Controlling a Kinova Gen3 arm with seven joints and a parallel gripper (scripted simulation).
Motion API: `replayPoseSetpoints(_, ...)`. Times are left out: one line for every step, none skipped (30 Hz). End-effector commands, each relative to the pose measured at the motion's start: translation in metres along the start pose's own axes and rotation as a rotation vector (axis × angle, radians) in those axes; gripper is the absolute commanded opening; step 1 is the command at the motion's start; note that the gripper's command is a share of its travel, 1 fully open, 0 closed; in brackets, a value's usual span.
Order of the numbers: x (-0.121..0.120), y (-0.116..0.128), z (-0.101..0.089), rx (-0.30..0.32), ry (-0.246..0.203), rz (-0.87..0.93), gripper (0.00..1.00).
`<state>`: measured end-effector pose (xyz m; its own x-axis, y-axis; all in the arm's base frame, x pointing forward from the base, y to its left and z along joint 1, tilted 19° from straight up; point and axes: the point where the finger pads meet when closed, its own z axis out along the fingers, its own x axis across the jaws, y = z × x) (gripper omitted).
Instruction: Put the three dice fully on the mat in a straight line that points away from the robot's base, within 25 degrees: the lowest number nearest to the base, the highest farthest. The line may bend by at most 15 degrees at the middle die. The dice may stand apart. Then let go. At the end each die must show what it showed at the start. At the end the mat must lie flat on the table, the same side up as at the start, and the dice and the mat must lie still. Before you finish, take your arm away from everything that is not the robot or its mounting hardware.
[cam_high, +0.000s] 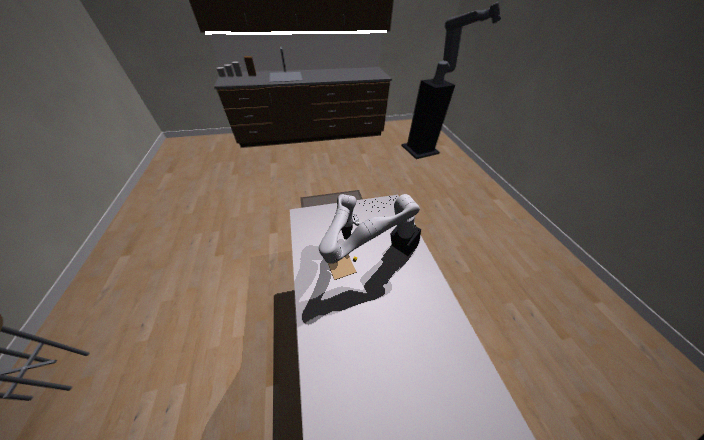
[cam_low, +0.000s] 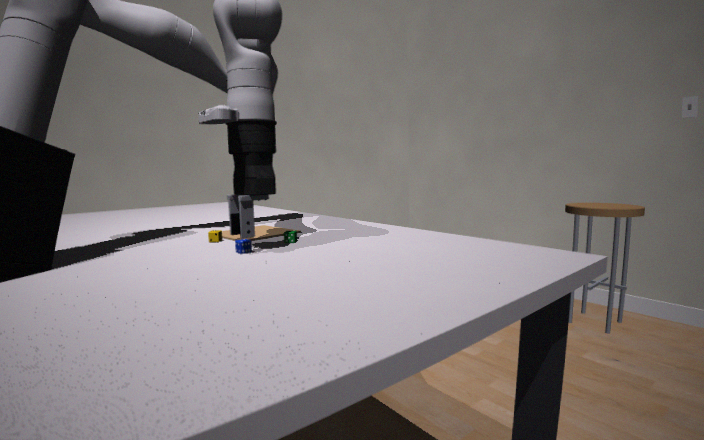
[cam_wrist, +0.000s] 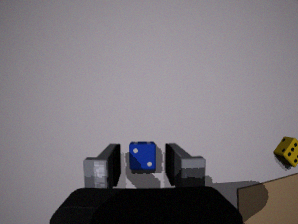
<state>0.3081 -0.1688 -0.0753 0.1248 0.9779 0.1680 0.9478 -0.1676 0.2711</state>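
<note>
Fingers parted, straddling the blue die from above without pinching it; a sliver of gap visible on either side in the wrist view, nothing gripped. Gripper pointing straight down, tips just above the die, which sits on the table at the near edge of the mat, off it. Two white pips showing on its top, as far as can be made out. Yellow die also on the table, just beside the mat on the base side; seen at the right edge from the wrist. Green die at the mat's far end, on or off it hard to tell. Mat lying flat, tan, partly under the arm from above. Stool well apart on the floor.
</note>
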Motion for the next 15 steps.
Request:
replayPoseSetpoints(0.0,0.0,0.0,-0.001,-0.001,0.0,0.7)
replayPoseSetpoints(0.0,0.0,0.0,-0.001,-0.001,0.0,0.7)
replayPoseSetpoints(0.0,0.0,0.0,-0.001,-0.001,0.0,0.7)
replayPoseSetpoints(0.0,0.0,0.0,-0.001,-0.001,0.0,0.7)
replayPoseSetpoints(0.0,0.0,0.001,-0.001,-0.001,0.0,0.7)
replayPoseSetpoints(0.0,0.0,0.002,-0.001,-0.001,0.0,0.7)
replayPoseSetpoints(0.0,0.0,0.003,-0.001,-0.001,0.0,0.7)
replayPoseSetpoints(0.0,0.0,0.004,-0.001,-0.001,0.0,0.7)
replayPoseSetpoints(0.0,0.0,0.005,-0.001,-0.001,0.0,0.7)
replayPoseSetpoints(0.0,0.0,0.006,-0.001,-0.001,0.0,0.7)
replayPoseSetpoints(0.0,0.0,0.008,-0.001,-0.001,0.0,0.7)
replayPoseSetpoints(0.0,0.0,0.009,-0.001,-0.001,0.0,0.7)
replayPoseSetpoints(0.0,0.0,0.011,-0.001,-0.001,0.0,0.7)
replayPoseSetpoints(0.0,0.0,0.011,-0.001,-0.001,0.0,0.7)
replayPoseSetpoints(0.0,0.0,0.011,-0.001,-0.001,0.0,0.7)
